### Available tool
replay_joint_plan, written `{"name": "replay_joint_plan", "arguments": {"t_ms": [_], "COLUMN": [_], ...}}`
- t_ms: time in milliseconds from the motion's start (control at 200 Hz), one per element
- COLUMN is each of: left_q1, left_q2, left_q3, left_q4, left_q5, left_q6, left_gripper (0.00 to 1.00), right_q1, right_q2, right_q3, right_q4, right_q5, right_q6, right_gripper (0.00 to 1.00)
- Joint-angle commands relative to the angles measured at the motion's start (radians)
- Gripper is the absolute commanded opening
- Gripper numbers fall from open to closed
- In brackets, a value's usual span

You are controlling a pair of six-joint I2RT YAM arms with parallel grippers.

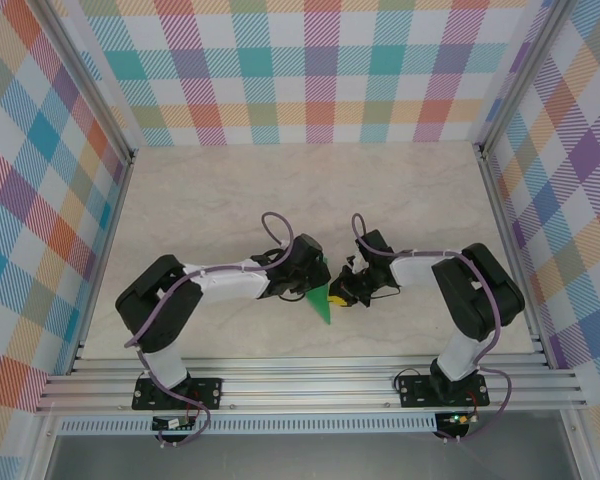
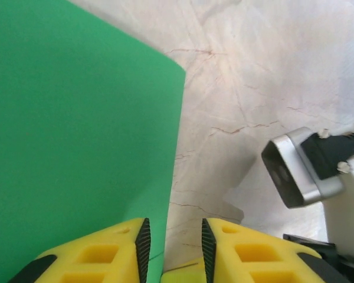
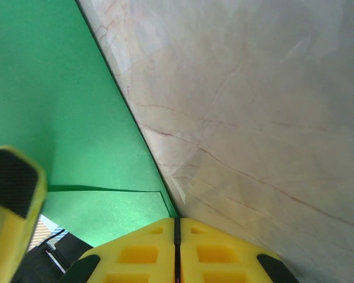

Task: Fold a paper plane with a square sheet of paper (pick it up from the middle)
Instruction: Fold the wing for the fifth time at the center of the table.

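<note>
As it stands, sheet of paper: green, pointed;
Left gripper: fingers apart, straddling sheet's edge;
Right gripper: fingers closed on sheet's edge.

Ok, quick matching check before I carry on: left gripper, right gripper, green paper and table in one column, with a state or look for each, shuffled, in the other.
Things:
1. left gripper
2. right gripper
3. green paper
4. table

States:
A. pale marbled surface
B. fingers shut on the paper's edge
C. fingers apart
D. folded, its point toward the arm bases

Pairs: 1-C, 2-B, 3-D, 4-A
</note>
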Motion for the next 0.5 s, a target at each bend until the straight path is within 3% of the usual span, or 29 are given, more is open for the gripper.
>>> {"name": "replay_joint_plan", "arguments": {"t_ms": [0, 260, 495], "left_q1": [-0.008, -0.008, -0.008], "left_q2": [-0.075, -0.203, -0.208], "left_q3": [-0.025, -0.137, -0.234], "left_q4": [-0.072, -0.09, 0.048], "left_q5": [-0.063, -0.113, -0.039], "left_q6": [0.034, 0.026, -0.017], "left_gripper": [0.39, 0.59, 0.61], "right_q1": [0.006, 0.006, 0.006], "right_q2": [0.064, 0.064, 0.07], "right_q3": [0.002, 0.026, 0.039], "right_q4": [-0.07, -0.102, -0.115], "right_q5": [0.128, 0.139, 0.14], "right_q6": [-0.055, -0.072, -0.077], "right_gripper": [0.08, 0.08, 0.08]}}
